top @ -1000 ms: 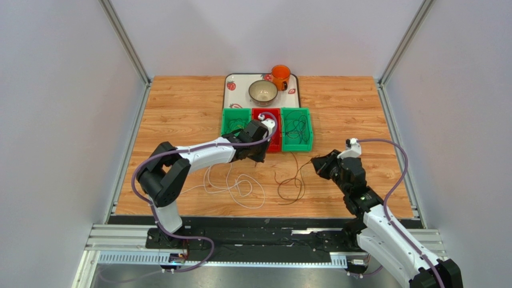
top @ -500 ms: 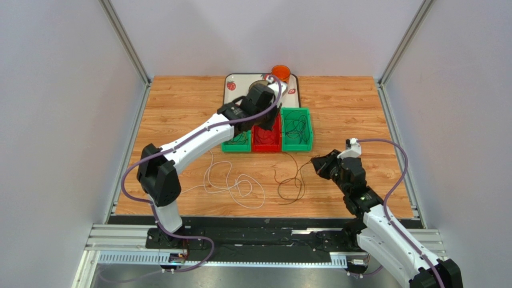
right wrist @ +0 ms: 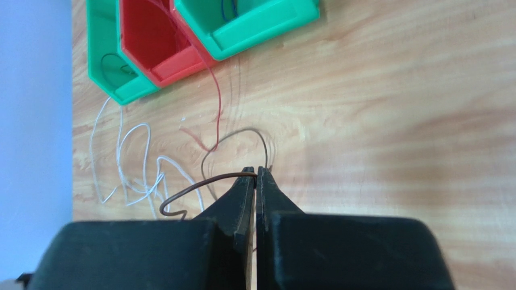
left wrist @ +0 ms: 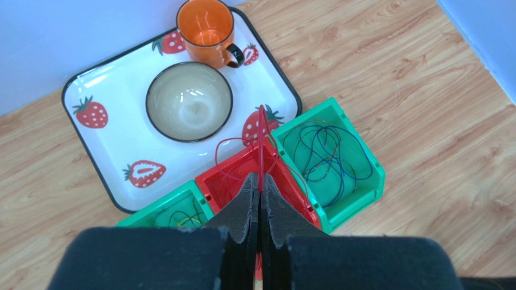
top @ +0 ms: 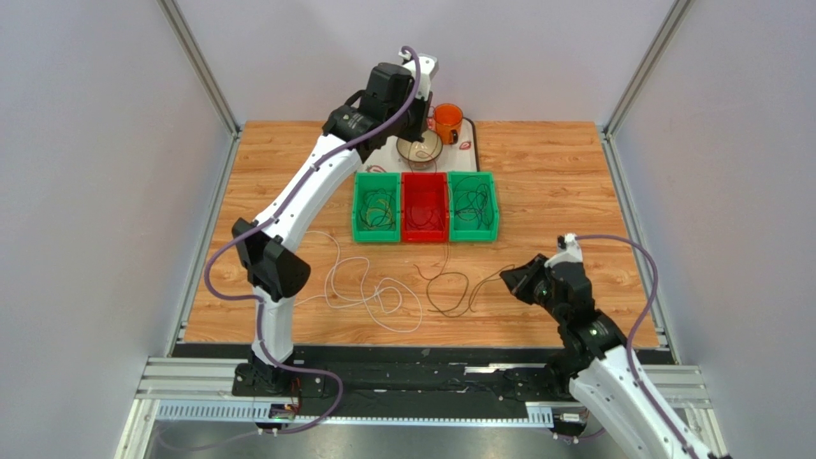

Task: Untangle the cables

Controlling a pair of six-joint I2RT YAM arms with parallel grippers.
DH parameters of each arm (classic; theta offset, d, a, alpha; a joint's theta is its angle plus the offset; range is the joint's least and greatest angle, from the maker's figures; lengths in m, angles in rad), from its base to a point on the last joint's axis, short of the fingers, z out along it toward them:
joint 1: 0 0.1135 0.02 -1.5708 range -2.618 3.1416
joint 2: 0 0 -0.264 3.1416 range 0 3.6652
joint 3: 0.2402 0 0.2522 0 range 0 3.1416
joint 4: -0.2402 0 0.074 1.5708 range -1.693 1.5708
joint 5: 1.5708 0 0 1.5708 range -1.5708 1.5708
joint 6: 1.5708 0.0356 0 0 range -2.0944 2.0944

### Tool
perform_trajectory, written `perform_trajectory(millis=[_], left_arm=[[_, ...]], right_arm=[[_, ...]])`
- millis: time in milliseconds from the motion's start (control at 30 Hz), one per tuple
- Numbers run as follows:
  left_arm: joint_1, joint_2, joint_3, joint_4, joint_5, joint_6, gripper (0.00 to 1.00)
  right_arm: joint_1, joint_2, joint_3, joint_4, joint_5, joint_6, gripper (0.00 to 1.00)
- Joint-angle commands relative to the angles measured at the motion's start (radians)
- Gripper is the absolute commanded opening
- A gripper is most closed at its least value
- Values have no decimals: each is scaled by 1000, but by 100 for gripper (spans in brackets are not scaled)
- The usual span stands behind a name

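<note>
1. Red cable (left wrist: 261, 139) rises straight out of the red bin (left wrist: 209, 184) into the left gripper (left wrist: 260, 184). Its fingers are pressed tight together on the strand, high above the far end of the wooden table (top: 575, 172).
2. Below that gripper a strawberry-print tray (left wrist: 109, 151) carries a bowl (left wrist: 189, 101) and an orange mug (left wrist: 206, 27).
3. Low over the near right of the table, the right gripper (right wrist: 255, 175) is pinched closed on a brown cable (right wrist: 194, 187), which loops away to the left across the wood.
4. A white cable (top: 383, 298) lies in loose curls in front of the bins, left of the brown loop.
5. The left green bin (top: 375, 238) and right green bin (top: 474, 238) flank the red one, each holding coiled dark cables (left wrist: 327, 157).
</note>
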Motion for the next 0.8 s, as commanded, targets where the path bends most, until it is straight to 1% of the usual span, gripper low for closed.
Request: perform_trajectory(millis=[0,33,100,133,167,200,267,300,333,433,467,500,533,567,600,700,733,767], left_arm=[[16,81,127,-68,52,16,0],[25,91,139,-62,51,14,0],[37,108,170,-56,43,9,0],[55,114,181,-53,43,-1,0],[63,117,191,-53,43,-6,0],[72,115,190,-48,40,-12,0],[102,106,175,-39,55,-33,0],[111,102,161,-33,65,-41,0],[121,94,146,-13,74,-56,0],[125,62,67,24,107,-75,0],[125,48,37,28,117,-80,0],[125,42,26,33,129,-84,0],[125,37,12,36,137,-86,0],[125,25,-9,37,143,-86,0],[125,19,-22,37,152,-84,0],[125,-4,-69,50,155,-81,0],[125,-10,-82,62,157,-80,0],[125,-18,-103,70,163,-81,0]], right_arm=[[7,-268,24,-426,-35,92,0],[7,-390,37,-555,-26,100,0],[7,-483,83,-641,-21,108,0],[7,-515,100,-724,-8,122,0],[6,-541,120,-750,34,123,0],[6,-531,158,-769,43,122,0],[7,-457,211,-788,92,138,0],[7,-431,269,-772,107,142,0],[7,-406,292,-718,118,140,0],[6,-247,372,-615,222,94,0],[7,-137,398,-610,315,74,1],[7,-63,422,-610,356,68,51],[6,6,480,-616,383,57,78],[3,69,508,-632,399,45,99],[3,200,533,-649,401,51,100],[4,348,580,-691,387,59,100],[3,367,579,-677,372,48,100],[6,371,555,-656,321,39,100]])
